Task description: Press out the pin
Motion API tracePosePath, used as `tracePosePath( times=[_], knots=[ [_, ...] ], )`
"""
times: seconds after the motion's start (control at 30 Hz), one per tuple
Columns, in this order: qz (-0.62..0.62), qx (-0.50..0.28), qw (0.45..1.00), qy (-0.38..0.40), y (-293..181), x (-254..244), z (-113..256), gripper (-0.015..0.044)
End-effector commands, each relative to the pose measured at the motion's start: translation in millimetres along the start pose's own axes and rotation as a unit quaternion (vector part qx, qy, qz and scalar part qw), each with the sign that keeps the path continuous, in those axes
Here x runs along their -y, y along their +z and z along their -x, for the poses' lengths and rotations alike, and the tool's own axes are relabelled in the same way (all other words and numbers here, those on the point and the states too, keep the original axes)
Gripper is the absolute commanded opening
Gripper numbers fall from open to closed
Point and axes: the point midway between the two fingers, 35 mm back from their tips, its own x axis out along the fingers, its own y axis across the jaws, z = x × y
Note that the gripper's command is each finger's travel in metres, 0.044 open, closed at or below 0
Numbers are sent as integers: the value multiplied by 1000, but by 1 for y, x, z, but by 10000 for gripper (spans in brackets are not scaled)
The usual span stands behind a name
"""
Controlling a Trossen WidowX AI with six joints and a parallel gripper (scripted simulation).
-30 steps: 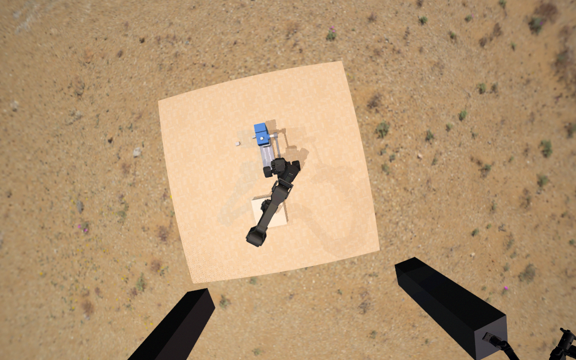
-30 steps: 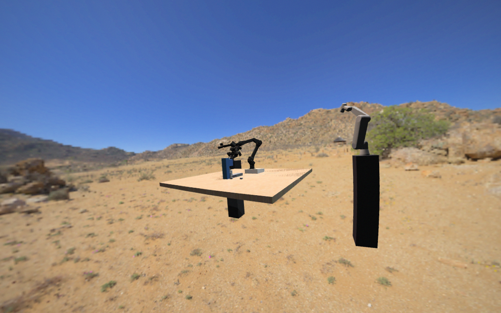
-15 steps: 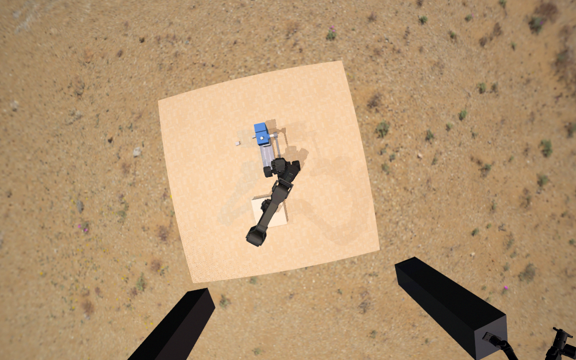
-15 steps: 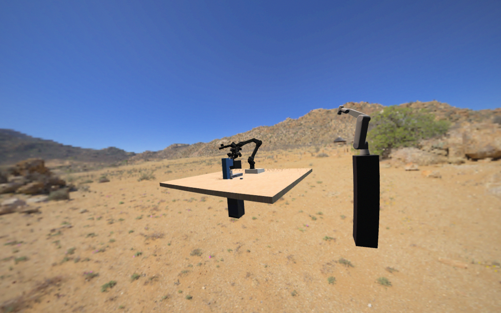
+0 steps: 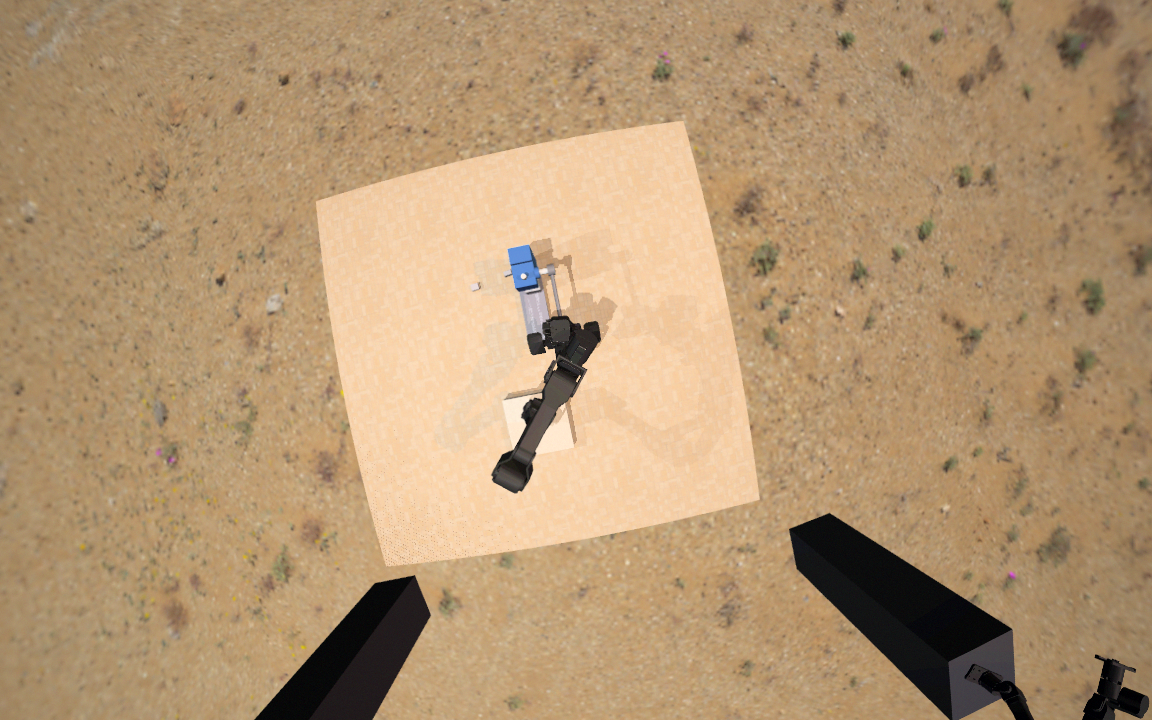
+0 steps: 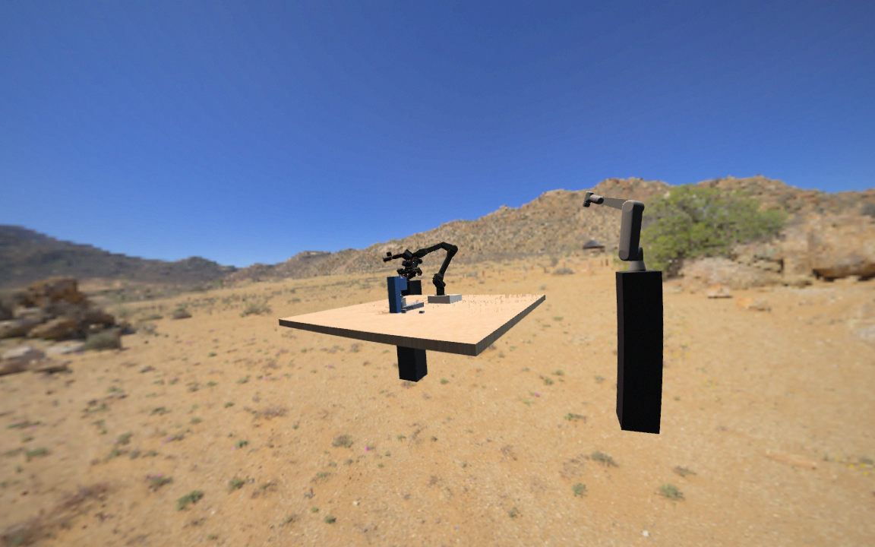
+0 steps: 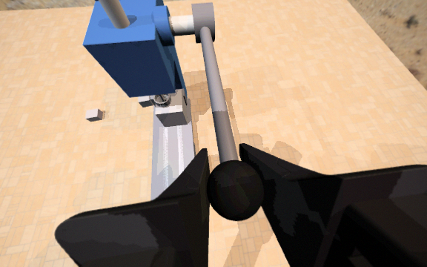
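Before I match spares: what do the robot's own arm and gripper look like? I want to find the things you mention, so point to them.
Arm (image 5: 537, 422) (image 6: 450, 253): matte black to dark grey, slim straight links with chunkier, blocky joints. Gripper (image 7: 223, 150): two black fingers, broad and round-cornered at the outer ends, tapering to narrow tips. I can't make out any markings or cables on either.

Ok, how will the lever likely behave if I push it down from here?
The lever is likely stiff: its rod looks straight and thick. It should swing, not slide, since its hub sits on a side shaft. The round knob might roll slightly between the fingers.
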Motion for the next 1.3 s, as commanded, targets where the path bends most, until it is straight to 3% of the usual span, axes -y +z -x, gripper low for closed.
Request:
tracePosePath(
  times=[0.0,1.27],
  knots=[
    [1,-6,1000,1,-6,0,-5,0],
    [1,-6,1000,1,-20,0,-22,0]
  ],
)
